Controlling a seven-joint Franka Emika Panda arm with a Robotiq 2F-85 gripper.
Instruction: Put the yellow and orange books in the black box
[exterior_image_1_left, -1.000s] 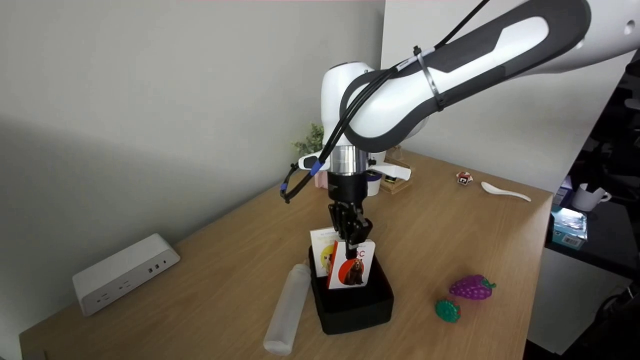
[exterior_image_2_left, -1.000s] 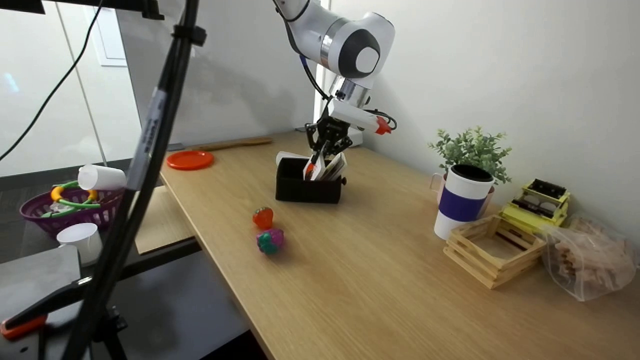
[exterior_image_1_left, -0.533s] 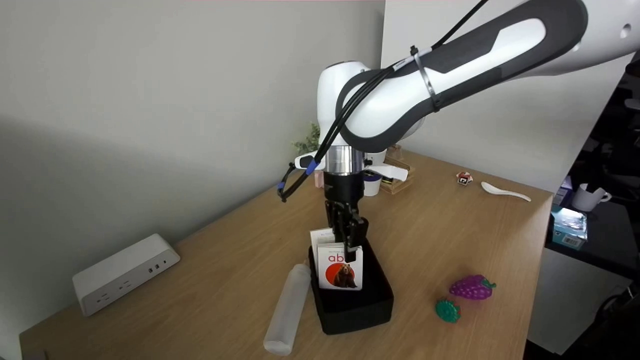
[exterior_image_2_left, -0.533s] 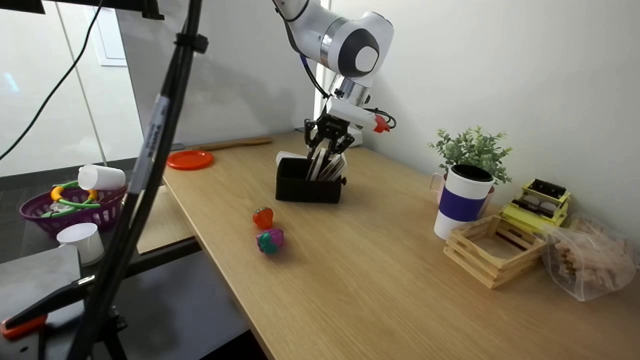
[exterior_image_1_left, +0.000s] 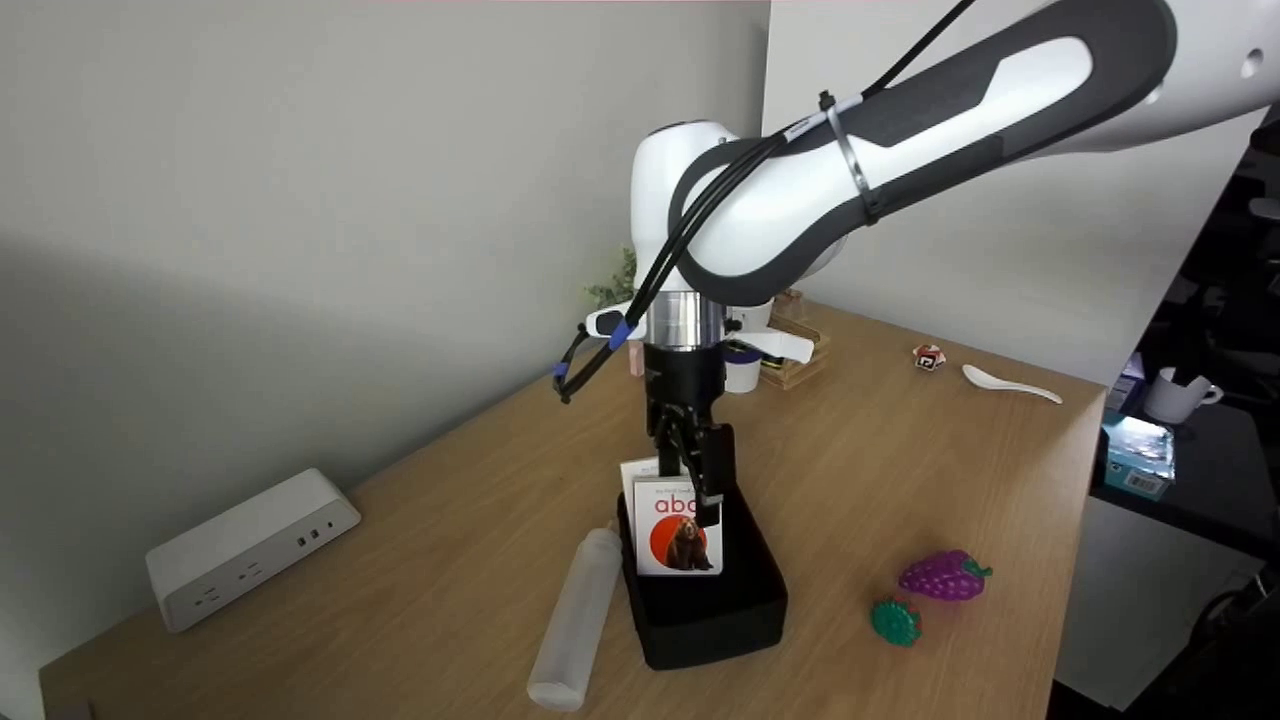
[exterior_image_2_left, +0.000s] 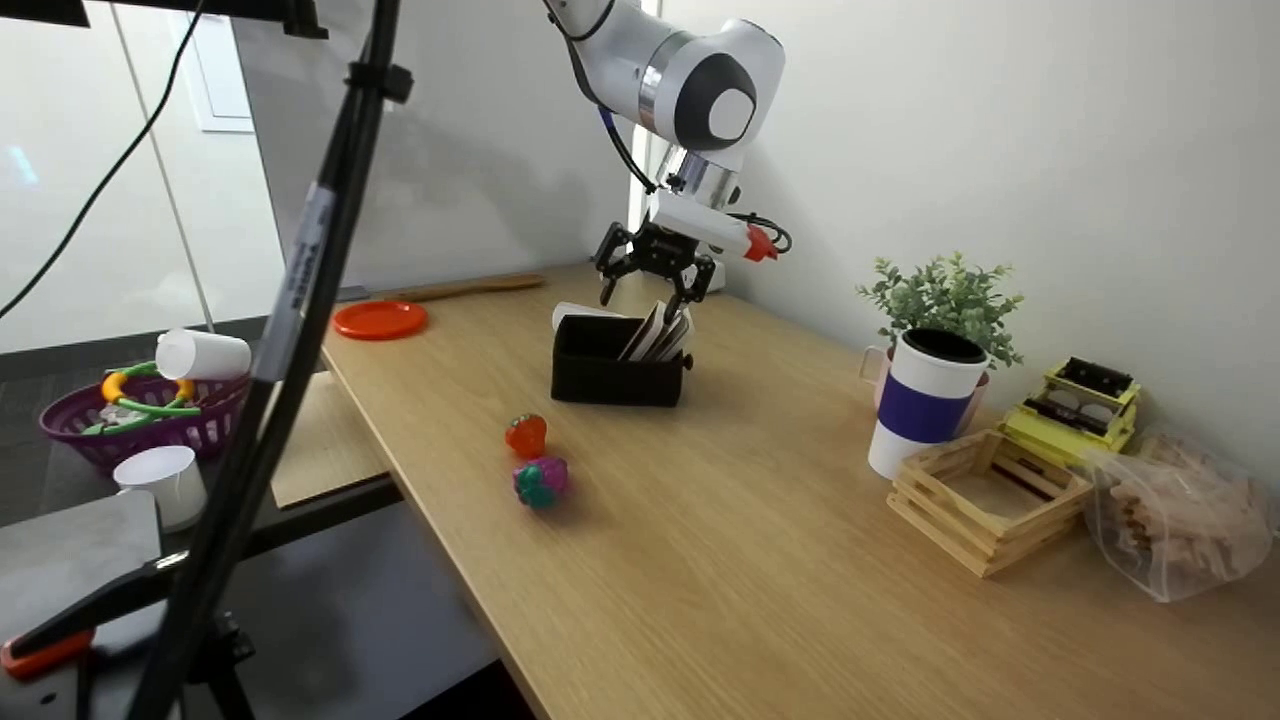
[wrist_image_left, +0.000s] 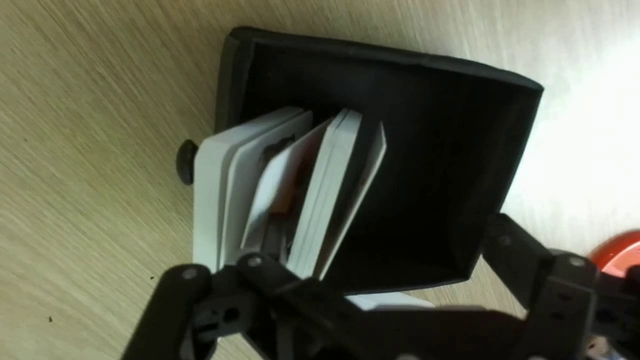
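Note:
The black box (exterior_image_1_left: 715, 625) stands on the table, and both books are inside it, leaning at its end near the small knob. In an exterior view the orange book (exterior_image_1_left: 680, 535), with a bear on an orange-red circle, faces outward. Behind it only a whitish edge of the yellow book (exterior_image_1_left: 634, 474) shows; its yellow picture is hidden. From the wrist view, white covers (wrist_image_left: 210, 200) and thick page edges (wrist_image_left: 325, 192) stand fanned apart. My gripper (exterior_image_2_left: 640, 303) is spread wide above the box. One finger reaches down among the covers, the other (wrist_image_left: 520, 260) is by the opposite wall; nothing is gripped.
A translucent bottle (exterior_image_1_left: 577, 620) lies along the box's side. Purple (exterior_image_1_left: 945, 575) and green (exterior_image_1_left: 895, 620) toy fruits sit nearby. A white oblong device (exterior_image_1_left: 250, 545) is by the wall. Farther off are a red plate (exterior_image_2_left: 380, 320), a tumbler (exterior_image_2_left: 925, 400) and a wooden crate (exterior_image_2_left: 990, 500).
My gripper has gone from shut on the orange book to wide open. The orange book has swung back against the yellow one, covering its picture. The arm has shifted slightly.

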